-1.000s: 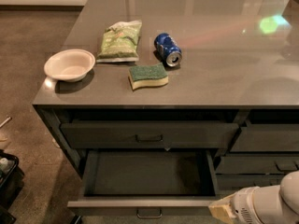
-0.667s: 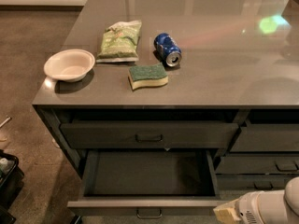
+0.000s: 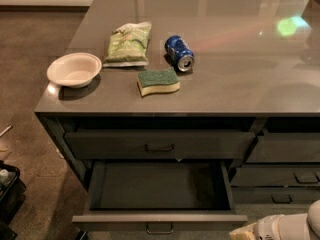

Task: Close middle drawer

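Observation:
The middle drawer (image 3: 160, 218) is pulled far out below the counter. Its dark grey tray (image 3: 160, 185) is empty, and its small loop handle (image 3: 160, 229) sits at the centre of the front, near the bottom edge of the view. My gripper (image 3: 243, 233) is at the bottom right corner, a pale tip on a white arm (image 3: 290, 228). It is just right of the drawer front's right end and a little below it. I cannot tell whether it touches the front.
The top drawer (image 3: 160, 145) above is closed. Further drawers (image 3: 282, 176) are stacked on the right. On the grey counter (image 3: 240, 79) are a white bowl (image 3: 74, 69), a green bag (image 3: 128, 44), a blue can (image 3: 179, 53) and a green sponge (image 3: 158, 81).
My gripper and arm have sunk slightly lower and to the right, toward the bottom corner of the view. The drawer stays open as before.

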Motion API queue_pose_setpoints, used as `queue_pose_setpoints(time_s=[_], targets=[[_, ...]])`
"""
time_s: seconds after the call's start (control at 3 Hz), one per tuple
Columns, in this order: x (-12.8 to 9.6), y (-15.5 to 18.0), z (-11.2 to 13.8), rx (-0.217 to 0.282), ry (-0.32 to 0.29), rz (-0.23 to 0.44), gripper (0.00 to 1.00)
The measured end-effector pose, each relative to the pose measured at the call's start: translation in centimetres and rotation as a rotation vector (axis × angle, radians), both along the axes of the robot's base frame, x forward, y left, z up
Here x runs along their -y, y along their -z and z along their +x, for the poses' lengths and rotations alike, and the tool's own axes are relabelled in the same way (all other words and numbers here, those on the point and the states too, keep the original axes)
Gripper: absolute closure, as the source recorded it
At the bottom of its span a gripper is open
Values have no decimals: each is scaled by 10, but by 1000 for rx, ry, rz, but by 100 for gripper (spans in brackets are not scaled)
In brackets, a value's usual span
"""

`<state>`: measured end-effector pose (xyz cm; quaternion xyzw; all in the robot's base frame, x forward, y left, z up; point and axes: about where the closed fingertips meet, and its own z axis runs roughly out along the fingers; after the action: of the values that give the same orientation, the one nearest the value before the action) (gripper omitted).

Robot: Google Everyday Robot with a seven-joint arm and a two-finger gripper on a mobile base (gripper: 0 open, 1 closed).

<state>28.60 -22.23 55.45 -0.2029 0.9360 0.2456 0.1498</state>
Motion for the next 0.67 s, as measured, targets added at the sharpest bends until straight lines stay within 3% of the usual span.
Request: queue_pose_setpoints(time_s=[0.67], targets=[[-6, 30, 21, -7, -35, 44, 100]])
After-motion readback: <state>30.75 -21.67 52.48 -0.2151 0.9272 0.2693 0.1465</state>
